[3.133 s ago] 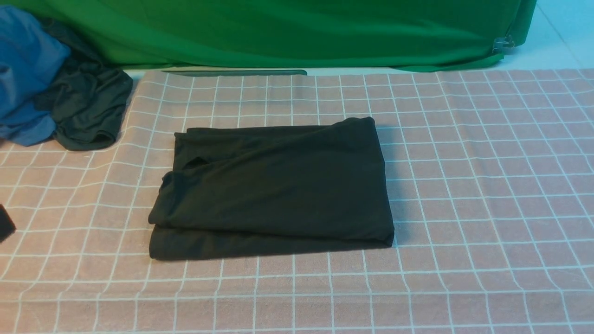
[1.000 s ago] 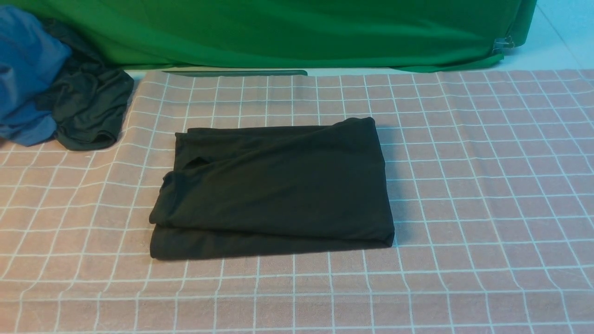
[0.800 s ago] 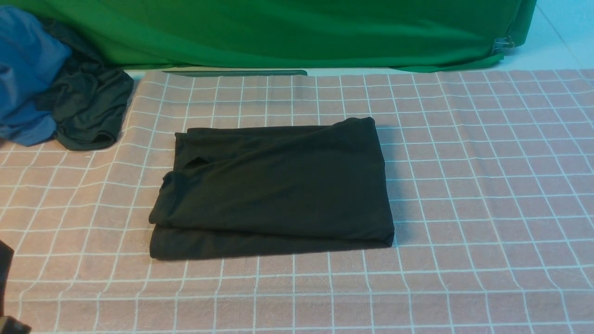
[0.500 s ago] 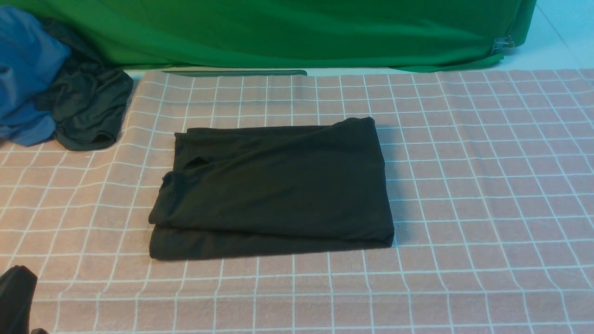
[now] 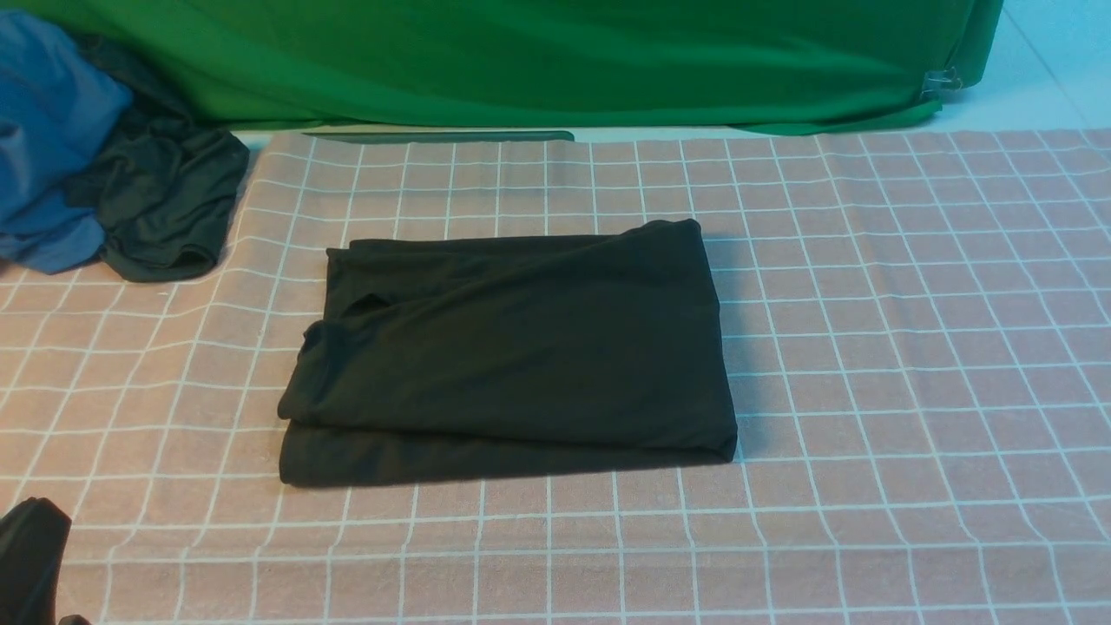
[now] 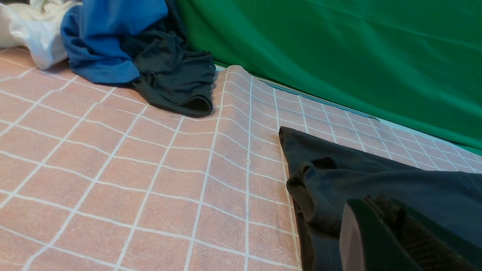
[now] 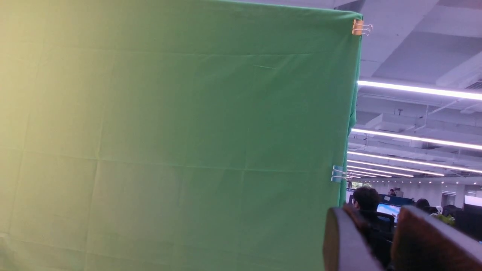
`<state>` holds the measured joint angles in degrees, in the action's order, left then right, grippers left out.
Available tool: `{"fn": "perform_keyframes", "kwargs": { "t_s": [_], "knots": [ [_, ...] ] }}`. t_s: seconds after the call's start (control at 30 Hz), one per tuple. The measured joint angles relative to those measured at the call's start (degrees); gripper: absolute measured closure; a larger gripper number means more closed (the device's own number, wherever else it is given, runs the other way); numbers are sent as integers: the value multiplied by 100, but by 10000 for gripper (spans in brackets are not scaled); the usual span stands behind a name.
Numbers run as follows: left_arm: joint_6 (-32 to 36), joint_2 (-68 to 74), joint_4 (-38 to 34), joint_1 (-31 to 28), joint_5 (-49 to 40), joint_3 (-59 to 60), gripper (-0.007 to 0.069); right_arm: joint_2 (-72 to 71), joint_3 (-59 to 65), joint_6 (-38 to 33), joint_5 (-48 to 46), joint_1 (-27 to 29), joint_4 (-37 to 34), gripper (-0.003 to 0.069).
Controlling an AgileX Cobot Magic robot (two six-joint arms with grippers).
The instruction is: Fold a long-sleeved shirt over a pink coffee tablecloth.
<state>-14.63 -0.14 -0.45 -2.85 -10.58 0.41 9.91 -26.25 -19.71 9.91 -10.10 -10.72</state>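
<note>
The long-sleeved shirt (image 5: 512, 347) lies folded into a black rectangle in the middle of the pink coffee tablecloth (image 5: 911, 347); no print shows. A dark part of my left arm (image 5: 30, 560) pokes in at the front-left corner, well clear of the shirt. In the left wrist view my left gripper (image 6: 374, 205) is shut with nothing in it, low over the cloth by the shirt (image 6: 376, 173), near its left side. My right gripper (image 7: 372, 220) is out of the front view; it points up at the green fabric, open, with an empty gap between its fingers.
A blue garment (image 5: 43, 130) and a smaller dark plain garment (image 5: 165, 208) are heaped at the back left, with a white cloth (image 6: 30, 30) beside them. Bright green fabric (image 5: 521, 61) hangs along the back edge, held by a clip (image 5: 942, 82).
A dark part of my left arm has come into the front-left corner over the last second and holds still now. The shirt has not moved.
</note>
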Motion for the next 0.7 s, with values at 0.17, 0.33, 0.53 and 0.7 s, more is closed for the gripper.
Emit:
{"fn": "perform_keyframes", "kwargs": {
  "t_s": [0.17,0.33,0.53,0.7],
  "knots": [
    [5,0,0,0,0,0,611,0,0,0,0,0,0,422],
    [5,0,0,0,0,0,611,0,0,0,0,0,0,422],
    [25,0,0,0,5,0,611,0,0,-14,0,0,0,422],
    [25,0,0,0,5,0,611,-20,6,-67,-615,0,0,422]
  ]
}}
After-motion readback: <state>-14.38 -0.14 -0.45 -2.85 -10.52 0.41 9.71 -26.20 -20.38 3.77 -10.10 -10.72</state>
